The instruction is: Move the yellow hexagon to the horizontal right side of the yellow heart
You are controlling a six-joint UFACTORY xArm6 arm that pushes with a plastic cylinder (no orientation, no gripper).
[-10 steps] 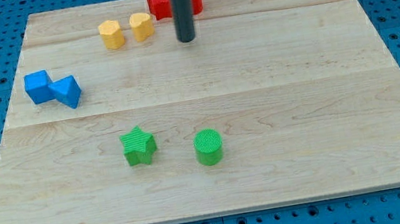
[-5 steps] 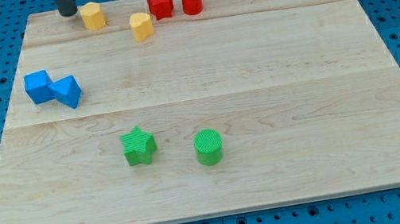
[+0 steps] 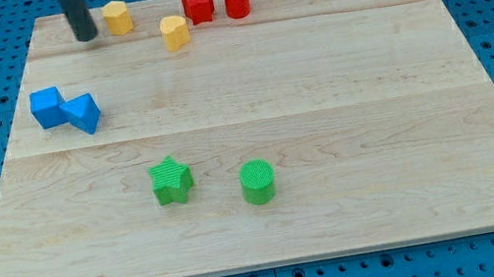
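The yellow hexagon [image 3: 117, 18] sits near the board's top edge, at the view's upper left. The yellow heart [image 3: 174, 32] lies a little to its right and lower. My tip [image 3: 85, 36] stands just left of the hexagon, a small gap apart, slightly lower than it.
A red star [image 3: 197, 4] and a red cylinder [image 3: 237, 1] sit at the top, right of the heart. A blue cube [image 3: 47, 106] and a blue triangle [image 3: 82, 114] touch at the left. A green star [image 3: 171, 180] and a green cylinder [image 3: 257, 181] lie lower middle.
My tip swung from the right of the heart to the hexagon's left, then moved slightly down the view. The hexagon shifted up and left toward the top edge. The heart stayed put.
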